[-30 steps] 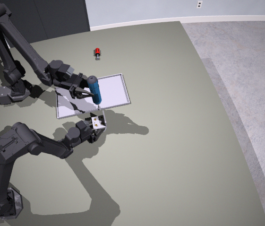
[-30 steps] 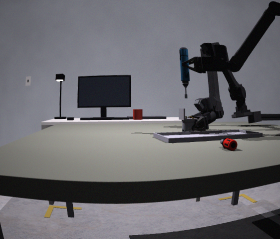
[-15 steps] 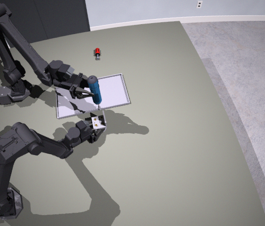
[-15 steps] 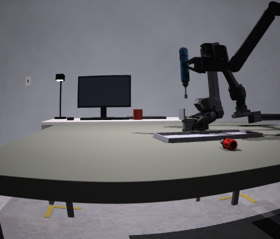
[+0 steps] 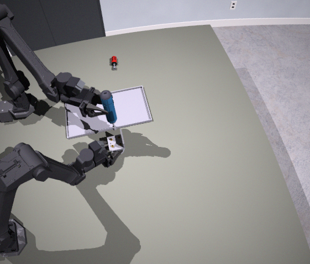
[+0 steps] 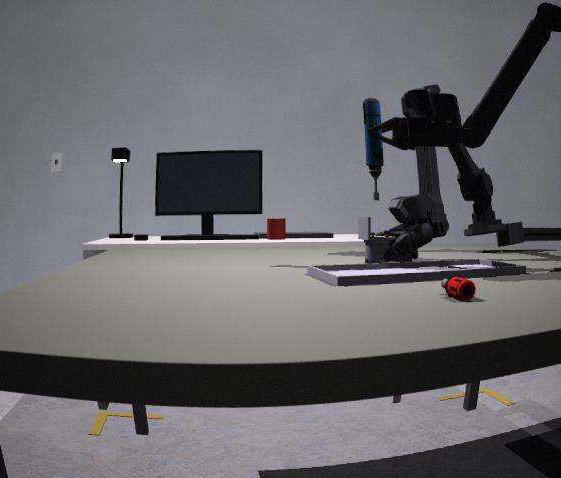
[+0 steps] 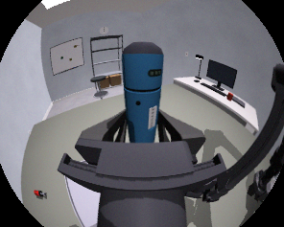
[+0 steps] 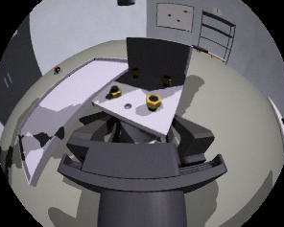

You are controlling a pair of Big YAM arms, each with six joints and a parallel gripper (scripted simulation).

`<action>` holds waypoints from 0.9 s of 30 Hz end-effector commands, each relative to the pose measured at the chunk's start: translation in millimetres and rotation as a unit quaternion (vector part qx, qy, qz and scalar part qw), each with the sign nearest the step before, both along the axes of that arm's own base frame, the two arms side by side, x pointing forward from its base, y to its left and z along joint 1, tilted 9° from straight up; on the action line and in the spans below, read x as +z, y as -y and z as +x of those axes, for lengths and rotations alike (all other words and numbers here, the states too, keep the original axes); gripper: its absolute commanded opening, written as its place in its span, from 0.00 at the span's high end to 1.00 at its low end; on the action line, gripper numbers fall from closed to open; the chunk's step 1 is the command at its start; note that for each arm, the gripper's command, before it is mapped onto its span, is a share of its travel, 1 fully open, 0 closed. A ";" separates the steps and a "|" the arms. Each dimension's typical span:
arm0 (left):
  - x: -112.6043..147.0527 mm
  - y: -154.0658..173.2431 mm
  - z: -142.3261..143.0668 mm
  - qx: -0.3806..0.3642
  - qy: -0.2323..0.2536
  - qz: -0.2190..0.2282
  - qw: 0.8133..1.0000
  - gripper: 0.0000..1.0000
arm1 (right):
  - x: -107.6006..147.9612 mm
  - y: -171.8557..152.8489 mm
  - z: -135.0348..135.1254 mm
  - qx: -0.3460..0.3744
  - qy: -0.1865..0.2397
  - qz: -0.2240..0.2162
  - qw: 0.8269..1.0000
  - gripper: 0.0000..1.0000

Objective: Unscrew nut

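The blue nut driver (image 5: 109, 105) (image 6: 372, 146) (image 7: 143, 95) hangs upright, socket down. My left gripper (image 5: 108, 112) (image 6: 374, 132) is shut on its barrel. The socket tip (image 6: 375, 195) is in the air above the bracket, touching nothing. The joint module (image 6: 374, 251) stands on the table with the pale bracket (image 5: 116, 144) (image 8: 134, 114) on top. Several brass nuts show on the bracket. In the right wrist view, the near-right nut (image 8: 153, 101) seems raised; the near-left nut (image 8: 115, 93) sits lower with stud above it. Two others are shaded. My right gripper (image 8: 142, 113) is shut on the joint module below the bracket.
A shallow tray (image 5: 147, 103) (image 6: 388, 279) lies beside the module, partly under the left arm. A red tool (image 5: 114, 60) (image 6: 459, 288) (image 7: 39, 193) lies beyond the tray. The bracket's upright plate (image 8: 155, 61) (image 6: 364, 227) rises on the side away from the right gripper.
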State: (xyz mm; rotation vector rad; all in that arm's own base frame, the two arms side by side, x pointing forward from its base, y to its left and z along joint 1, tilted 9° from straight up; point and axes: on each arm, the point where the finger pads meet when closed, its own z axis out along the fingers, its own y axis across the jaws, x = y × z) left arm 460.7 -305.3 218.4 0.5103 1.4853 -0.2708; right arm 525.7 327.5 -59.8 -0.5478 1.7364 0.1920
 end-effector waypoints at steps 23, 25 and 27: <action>25.3 13.7 -19.0 -0.012 0.039 -0.036 0.999 0.58 | -13.2 11.4 1.8 -0.008 -0.014 -0.009 1.000 0.41; 25.3 13.7 -19.0 -0.012 0.039 -0.035 0.999 0.58 | -13.2 11.4 1.8 -0.008 -0.014 -0.009 1.000 0.41; 25.3 13.7 -19.0 -0.012 0.039 -0.035 0.999 0.58 | -13.2 11.4 1.8 -0.008 -0.014 -0.009 1.000 0.41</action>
